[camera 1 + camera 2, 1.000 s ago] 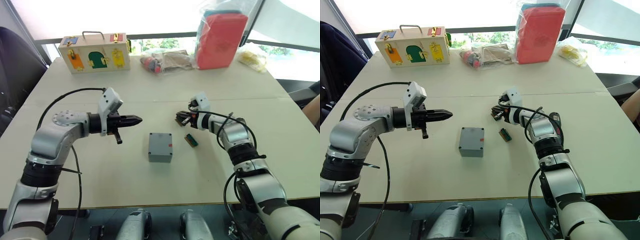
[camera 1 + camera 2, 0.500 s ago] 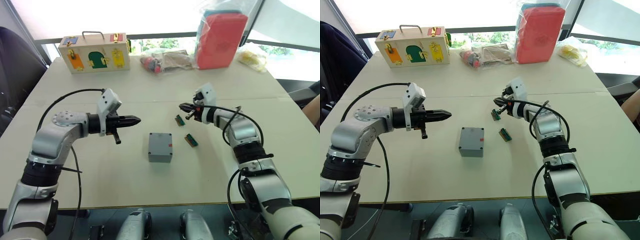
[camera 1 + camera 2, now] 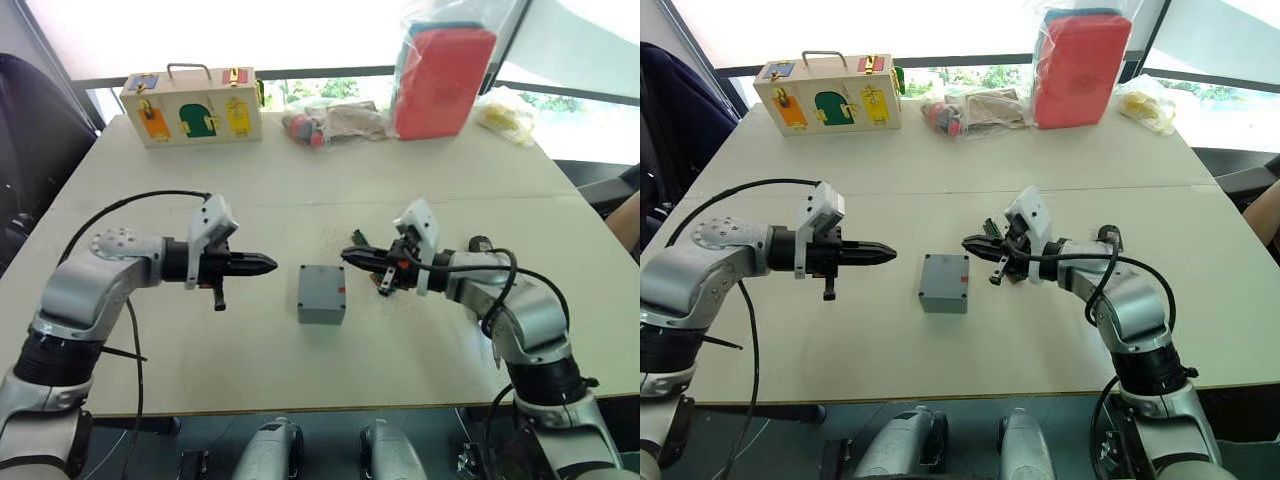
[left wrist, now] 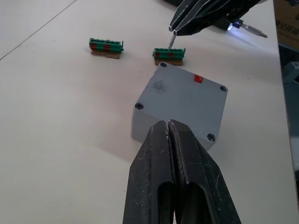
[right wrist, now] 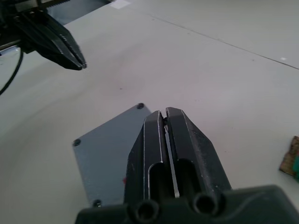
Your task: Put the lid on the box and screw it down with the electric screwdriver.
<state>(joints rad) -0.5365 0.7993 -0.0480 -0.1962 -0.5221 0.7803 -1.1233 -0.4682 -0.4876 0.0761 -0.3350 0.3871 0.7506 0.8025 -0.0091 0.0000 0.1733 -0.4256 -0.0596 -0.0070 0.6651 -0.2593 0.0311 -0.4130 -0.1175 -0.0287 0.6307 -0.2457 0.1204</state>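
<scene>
The right gripper has swung in close to the box.
The lid sits on it. Both grippers are pinched shut; the left is empty, the right holds a screw. The electric screwdriver lies behind; screwing is left.

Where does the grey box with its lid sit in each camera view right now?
Left eye: box at table centre, between both grippers.
Right eye: box, same spot.
Left wrist: box just beyond the left gripper.
Right wrist: box under the right gripper.
Shared landmark: the lid's red mark.
</scene>
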